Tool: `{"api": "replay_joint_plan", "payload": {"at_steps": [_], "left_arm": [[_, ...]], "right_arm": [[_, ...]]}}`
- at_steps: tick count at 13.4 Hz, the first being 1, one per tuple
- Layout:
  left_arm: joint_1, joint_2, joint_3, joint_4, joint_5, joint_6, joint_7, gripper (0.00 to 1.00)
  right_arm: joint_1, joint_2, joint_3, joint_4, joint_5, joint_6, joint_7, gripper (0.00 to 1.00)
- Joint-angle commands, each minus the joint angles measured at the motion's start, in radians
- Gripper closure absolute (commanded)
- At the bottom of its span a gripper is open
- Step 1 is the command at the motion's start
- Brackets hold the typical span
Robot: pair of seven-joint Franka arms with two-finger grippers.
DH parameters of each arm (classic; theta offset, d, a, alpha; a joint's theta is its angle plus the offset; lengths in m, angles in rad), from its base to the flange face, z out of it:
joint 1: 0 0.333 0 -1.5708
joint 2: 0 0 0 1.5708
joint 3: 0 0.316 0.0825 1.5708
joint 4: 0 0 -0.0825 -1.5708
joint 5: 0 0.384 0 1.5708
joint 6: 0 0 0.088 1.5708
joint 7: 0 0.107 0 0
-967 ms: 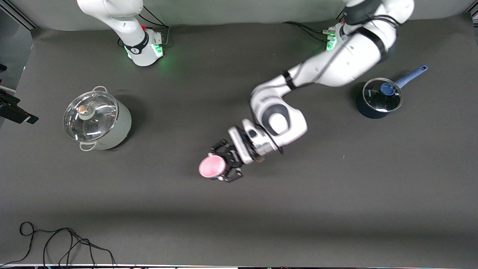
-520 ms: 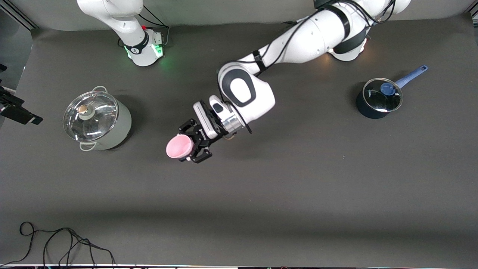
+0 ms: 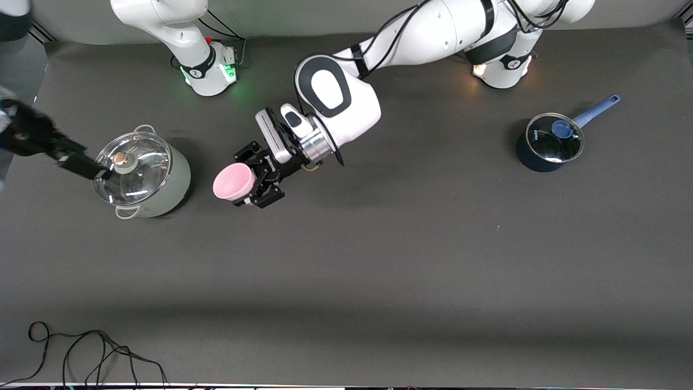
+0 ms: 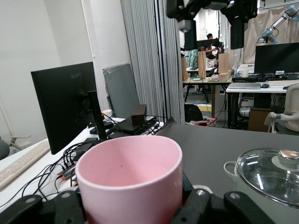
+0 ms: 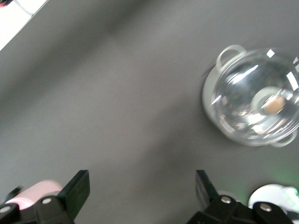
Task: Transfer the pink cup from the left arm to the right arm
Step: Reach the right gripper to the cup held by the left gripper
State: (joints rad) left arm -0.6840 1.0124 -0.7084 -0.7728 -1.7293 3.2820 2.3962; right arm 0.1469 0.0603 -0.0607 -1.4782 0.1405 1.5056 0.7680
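The pink cup (image 3: 234, 182) is a small pale-pink tumbler. My left gripper (image 3: 243, 180) is shut on it and holds it in the air beside the steel pot, mouth pointing up. In the left wrist view the cup (image 4: 131, 175) fills the space between the jaws of the left gripper (image 4: 135, 207). My right gripper (image 3: 81, 164) is over the steel pot's edge at the right arm's end of the table. It is open and empty (image 5: 142, 182). The right wrist view shows the cup (image 5: 35, 192) at its edge. The left wrist view shows the right gripper (image 4: 212, 28) above the cup.
A steel pot with a glass lid (image 3: 141, 176) stands at the right arm's end and shows in both wrist views (image 5: 254, 102) (image 4: 271, 175). A dark blue saucepan (image 3: 547, 143) stands at the left arm's end. A black cable (image 3: 81, 352) lies by the table's near edge.
My left gripper has carried the cup up off the middle of the table toward the steel pot. My right gripper has come into view over the pot's edge.
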Motion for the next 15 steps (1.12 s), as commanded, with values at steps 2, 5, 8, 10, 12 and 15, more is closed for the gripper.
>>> {"api": "replay_joint_plan", "payload": {"at_steps": [2, 5, 8, 10, 12, 15], "left_arm": [[-0.019, -0.006, 0.024, 0.018, -0.010, 0.018, -0.012, 1.00], [-0.019, -0.006, 0.024, 0.018, -0.010, 0.018, -0.012, 1.00], [-0.019, -0.005, 0.024, 0.018, -0.010, 0.018, -0.014, 1.00], [-0.019, -0.006, 0.024, 0.018, -0.010, 0.018, -0.014, 1.00], [-0.019, -0.006, 0.024, 0.018, -0.010, 0.018, -0.014, 1.00], [-0.019, -0.006, 0.024, 0.018, -0.010, 0.018, -0.014, 1.00]], "right_arm": [[0.068, -0.005, -0.007, 0.024, 0.086, -0.021, 0.117, 0.00], [0.163, 0.003, -0.007, 0.024, 0.086, -0.008, 0.191, 0.00], [0.198, 0.003, -0.005, 0.022, 0.093, 0.037, 0.307, 0.00], [0.204, 0.004, -0.005, 0.016, 0.123, 0.067, 0.323, 0.00], [0.207, 0.018, -0.005, 0.004, 0.146, 0.106, 0.324, 0.00], [0.240, 0.032, -0.005, -0.081, 0.149, 0.214, 0.327, 0.00]]}}
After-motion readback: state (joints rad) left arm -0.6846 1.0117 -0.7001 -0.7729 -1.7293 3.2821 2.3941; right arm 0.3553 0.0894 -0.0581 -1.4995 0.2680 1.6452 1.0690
